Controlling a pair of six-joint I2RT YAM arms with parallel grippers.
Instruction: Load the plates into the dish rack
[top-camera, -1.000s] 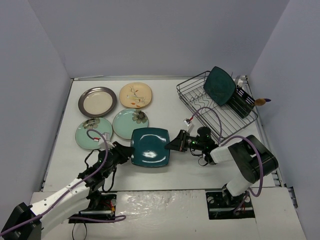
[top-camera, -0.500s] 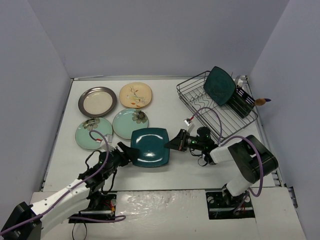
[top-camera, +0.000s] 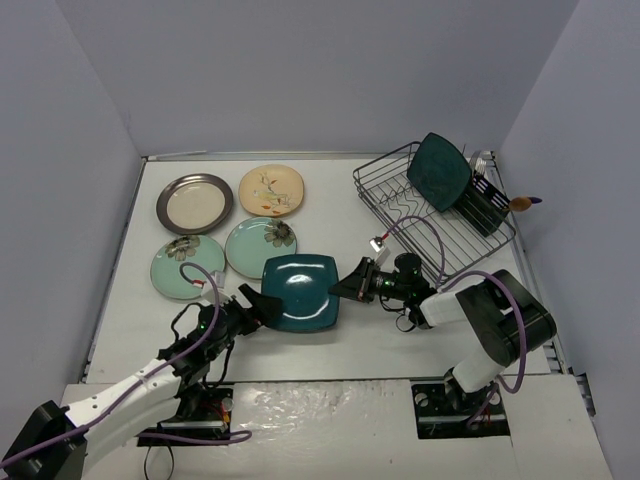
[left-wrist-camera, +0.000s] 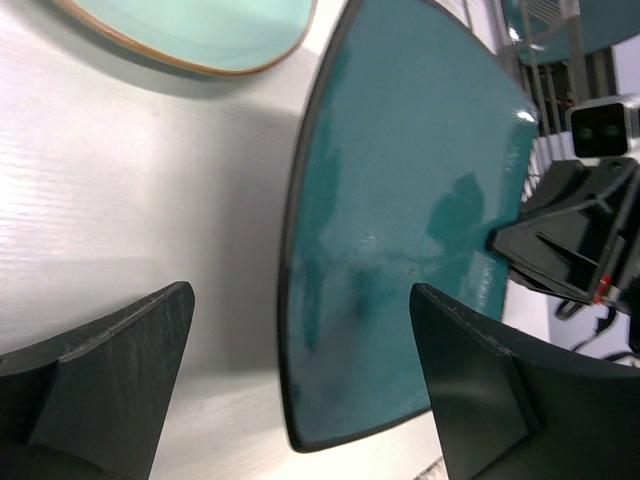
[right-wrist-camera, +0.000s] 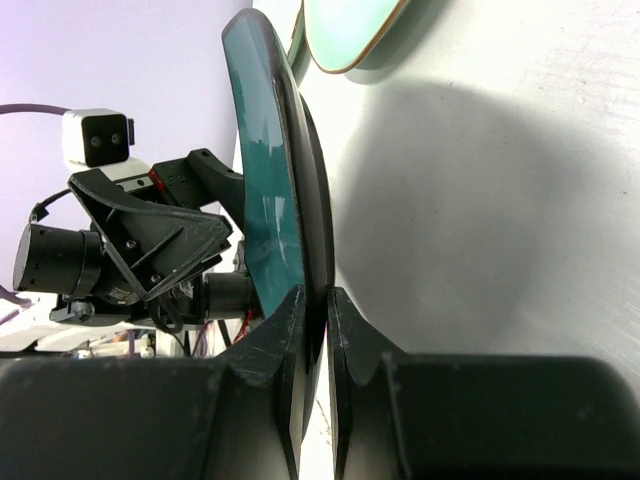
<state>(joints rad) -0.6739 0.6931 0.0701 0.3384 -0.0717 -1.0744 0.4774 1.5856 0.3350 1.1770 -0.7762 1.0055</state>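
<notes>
A dark teal square plate (top-camera: 302, 292) hangs tilted just above the table's middle. My right gripper (top-camera: 342, 290) is shut on its right rim; in the right wrist view the rim (right-wrist-camera: 285, 230) is pinched between the right gripper's (right-wrist-camera: 315, 305) fingers. My left gripper (top-camera: 258, 305) stands open at the plate's near-left corner, its fingers spread either side of that corner (left-wrist-camera: 300, 420) without touching it. A second teal plate (top-camera: 438, 170) stands in the black wire dish rack (top-camera: 455, 240) at the back right.
Four more plates lie flat at the left: a grey-rimmed cream one (top-camera: 194, 203), a cream floral one (top-camera: 271, 190) and two mint ones (top-camera: 187, 267) (top-camera: 260, 246). A black caddy (top-camera: 485, 208) sits at the rack's right end. Walls close in on both sides.
My left gripper has opened, let go of the teal plate's left edge and drawn back a little. The right gripper keeps its hold, and the plate now lies flatter.
</notes>
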